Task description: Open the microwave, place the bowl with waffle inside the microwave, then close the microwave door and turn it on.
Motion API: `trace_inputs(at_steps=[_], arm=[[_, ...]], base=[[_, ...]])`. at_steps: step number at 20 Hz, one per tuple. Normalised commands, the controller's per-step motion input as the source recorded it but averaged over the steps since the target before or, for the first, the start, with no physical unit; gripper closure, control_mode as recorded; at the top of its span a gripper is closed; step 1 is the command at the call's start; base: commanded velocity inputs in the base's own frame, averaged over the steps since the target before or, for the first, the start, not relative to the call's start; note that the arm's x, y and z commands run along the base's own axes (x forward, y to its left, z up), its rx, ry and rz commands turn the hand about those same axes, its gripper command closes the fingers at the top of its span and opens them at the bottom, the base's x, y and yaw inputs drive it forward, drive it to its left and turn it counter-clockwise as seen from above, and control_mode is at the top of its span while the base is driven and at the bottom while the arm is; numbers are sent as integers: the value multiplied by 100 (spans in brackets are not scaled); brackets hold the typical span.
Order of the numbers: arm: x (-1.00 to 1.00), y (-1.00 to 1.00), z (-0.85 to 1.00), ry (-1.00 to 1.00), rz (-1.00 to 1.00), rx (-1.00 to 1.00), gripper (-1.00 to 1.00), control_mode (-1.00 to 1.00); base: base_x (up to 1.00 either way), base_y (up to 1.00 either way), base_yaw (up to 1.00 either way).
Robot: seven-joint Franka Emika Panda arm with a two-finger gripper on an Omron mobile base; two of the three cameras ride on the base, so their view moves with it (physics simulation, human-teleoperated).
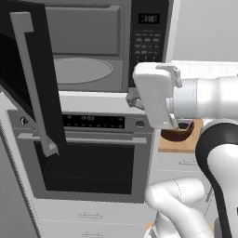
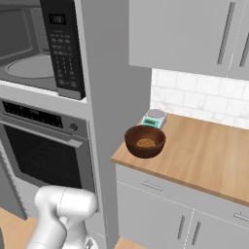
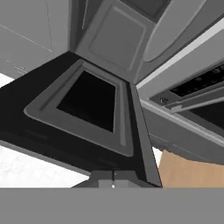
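Door-opening looks done, with the microwave door (image 1: 28,79) swung wide and cavity bare, while the bowl with waffle (image 2: 145,141) sits on the wooden counter (image 2: 204,155), unloaded, gripper (image 3: 113,184) pinched together on nothing.

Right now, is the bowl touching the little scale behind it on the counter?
Can't tell. The right base view shows no bare counter between the bowl and the scale behind it, as the bowl's rim overlaps the scale's front edge.

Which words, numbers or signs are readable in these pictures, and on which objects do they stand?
None can be read.
Microwave display: pale digits, too blurred.
Microwave keypad: small key labels, too small.
Oven control panel: faint marks, unreadable.
Kitchen scale: teal screen, no legible figure.
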Motion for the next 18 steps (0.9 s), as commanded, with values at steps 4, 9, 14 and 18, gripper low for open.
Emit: trace_inputs(at_steps=[4,9,14,18], arm=[[47,45,0,4,0,25,100,-100],[34,67,0,10,0,18,100,-100],[16,30,4,20,8,15,100,-100],[9,20,3,27,21,12,100,-100]], base=[[0,0,0],[0,0,0],[0,0,0],[0,0,0]])
